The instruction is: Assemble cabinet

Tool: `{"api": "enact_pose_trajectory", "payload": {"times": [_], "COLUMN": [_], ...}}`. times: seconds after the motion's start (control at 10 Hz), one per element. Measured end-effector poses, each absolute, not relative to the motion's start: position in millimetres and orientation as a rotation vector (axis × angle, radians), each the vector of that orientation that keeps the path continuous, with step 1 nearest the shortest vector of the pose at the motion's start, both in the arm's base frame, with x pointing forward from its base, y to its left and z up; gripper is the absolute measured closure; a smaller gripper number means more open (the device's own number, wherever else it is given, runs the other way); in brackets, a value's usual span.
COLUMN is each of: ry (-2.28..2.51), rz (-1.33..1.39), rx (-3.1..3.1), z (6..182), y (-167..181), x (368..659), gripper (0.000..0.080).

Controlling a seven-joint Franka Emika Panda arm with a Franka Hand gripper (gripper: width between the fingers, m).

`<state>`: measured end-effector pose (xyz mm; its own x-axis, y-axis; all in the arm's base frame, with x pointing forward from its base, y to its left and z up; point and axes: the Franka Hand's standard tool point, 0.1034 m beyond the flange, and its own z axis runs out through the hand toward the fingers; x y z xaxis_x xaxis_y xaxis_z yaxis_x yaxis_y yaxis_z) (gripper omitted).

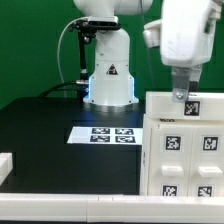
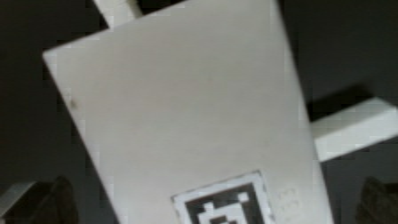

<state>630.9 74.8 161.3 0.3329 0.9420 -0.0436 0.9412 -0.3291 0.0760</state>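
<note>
The cabinet (image 1: 185, 150) is the large white body with several square tags at the exterior view's right. My gripper (image 1: 180, 97) hangs from above over the cabinet's top, beside a tag (image 1: 192, 107). In the wrist view a white flat panel of the cabinet (image 2: 187, 110) with a tag (image 2: 231, 205) fills the picture. My gripper (image 2: 199, 205) straddles this panel. Its dark fingers (image 2: 36, 200) stand on either side, with a narrow dark gap between each finger and the panel's edge. The gripper is open and holds nothing.
The marker board (image 1: 112, 133) lies on the black table in front of the robot base (image 1: 110, 80). A small white piece (image 1: 5, 165) sits at the exterior view's left edge. A white rail (image 1: 70, 205) runs along the front.
</note>
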Motion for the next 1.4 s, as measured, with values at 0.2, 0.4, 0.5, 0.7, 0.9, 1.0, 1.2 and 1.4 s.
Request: {"api": "enact_pose_trajectory", "payload": {"times": [0.2,0.4,0.5,0.7,0.9,1.0,1.2,1.4], "ry": [1.760,1.712,1.690,1.393,0.983,0.771,0.392,0.248], "rz": [0.004,0.005,0.006,0.024,0.048,0.056,0.069,0.073], "rx": [2.496,2.530,2.545,2.720,2.895,2.961,3.052,3.070], "z": [157.5,156.8,156.7,156.6,156.8,156.6,156.8,156.6], "y": [72.4,71.5,71.4,71.3,73.2,75.4,75.8,76.5], "x": [631.1,630.9,630.9,630.9,631.1,630.5,631.1,630.9], "gripper": [0.0029,0.0246,0.0246,0.0246,0.0246,0.0246,0.0246,0.0245]}}
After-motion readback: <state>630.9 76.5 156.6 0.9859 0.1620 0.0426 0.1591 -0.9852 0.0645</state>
